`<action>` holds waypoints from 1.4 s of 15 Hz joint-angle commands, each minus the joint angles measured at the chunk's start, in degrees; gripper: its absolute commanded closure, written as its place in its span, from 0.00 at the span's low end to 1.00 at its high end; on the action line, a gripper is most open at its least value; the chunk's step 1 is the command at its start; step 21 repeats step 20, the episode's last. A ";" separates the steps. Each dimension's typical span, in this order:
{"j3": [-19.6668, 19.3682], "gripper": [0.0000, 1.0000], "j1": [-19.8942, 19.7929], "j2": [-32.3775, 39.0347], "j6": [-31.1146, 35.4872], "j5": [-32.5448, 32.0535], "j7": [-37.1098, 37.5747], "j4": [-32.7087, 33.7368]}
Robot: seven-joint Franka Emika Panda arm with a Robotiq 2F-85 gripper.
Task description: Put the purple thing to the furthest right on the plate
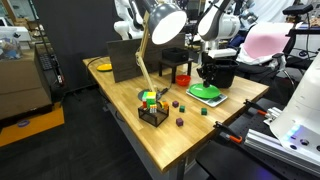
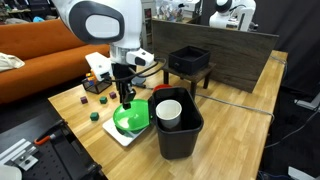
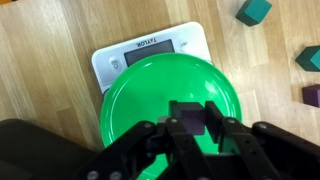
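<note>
While clamped on a small purple block (image 3: 186,120), hangs low over the green plate (image 3: 140,95): gripper (image 3: 188,128), jaws drawn in tight against the block's two sides. Positioned roughly above the plate's middle in the wrist view. The block does not touch the green surface. Same in both exterior views: pointing straight down over the plate.

Under the plate, a white kitchen scale (image 3: 115,60), display end poking out past the rim. Beneath all of it, a pale wooden table (image 1: 125,100).

Scattered on the wood, well apart from the plate: two teal blocks (image 3: 253,10) and a second purple block (image 3: 312,95), at the edge of the wrist view. Just beside the plate in an exterior view: a black bucket (image 2: 182,135) with a white cup (image 2: 168,110) inside. Behind the plate in an exterior view: a red bowl (image 1: 182,77). Further along the table: a desk lamp (image 1: 160,25) and a colourful cube (image 1: 150,98) in a black stand (image 1: 153,115).
</note>
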 commanded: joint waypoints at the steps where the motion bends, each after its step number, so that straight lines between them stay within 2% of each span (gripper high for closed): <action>1: 1.12 0.65 -1.42 2.51 1.57 6.10 -3.18 1.82; 2: 1.31 0.44 -1.52 2.95 1.56 7.47 -3.71 2.24; 6: 1.52 0.18 -1.56 3.01 1.67 10.93 -4.89 2.37; 8: 2.21 0.04 -1.88 1.24 0.49 13.22 -7.77 1.30; 9: 3.21 0.01 -2.35 -0.29 0.14 16.74 -11.69 0.45; 10: 1.69 0.15 -1.00 2.34 0.71 12.33 -6.40 2.05; 12: 2.41 0.02 -1.04 1.23 0.71 15.05 -9.26 1.51; 21: 2.42 0.01 -1.21 0.71 0.69 15.22 -9.62 1.03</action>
